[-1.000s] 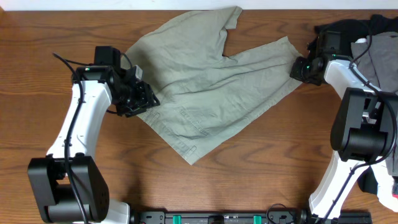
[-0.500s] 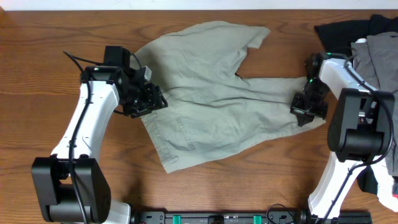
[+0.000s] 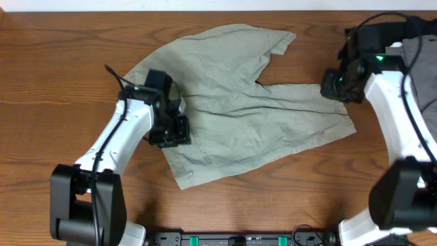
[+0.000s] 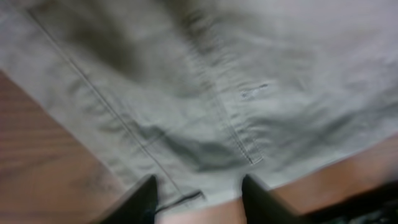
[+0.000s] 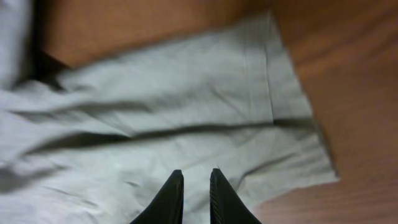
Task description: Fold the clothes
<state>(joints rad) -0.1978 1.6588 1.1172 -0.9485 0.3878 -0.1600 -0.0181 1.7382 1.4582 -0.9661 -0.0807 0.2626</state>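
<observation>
Hovering empty over pale khaki-green cotton shorts (image 3: 239, 102), left gripper (image 4: 199, 186) is gaping at their edge, right gripper (image 5: 196, 174) barely parted; overhead alone is showing both legs.

Narrowly parted gripper (image 5: 196, 172) — over shorts (image 5: 186, 93)

wooden table (image 3: 48, 75) bears khaki shorts (image 3: 239, 116), seemingly a grey garment (image 3: 425, 65).

This looks like a robotics lab bench rather than a home. Two white-and-black jointed robot arms, one at the left (image 3: 116, 140) and one at the right (image 3: 396, 116), stand at the near edge of a brown wood-grain counter (image 3: 54, 61). A black mounting rail with green clips (image 3: 239, 239) runs along that edge, and a loose black cable (image 3: 115, 74) trails off the left arm. Pale khaki-green shorts (image 3: 239, 116) lie spread as a work piece, with a dark grey garment (image 3: 423, 68) heaped at the right.
</observation>
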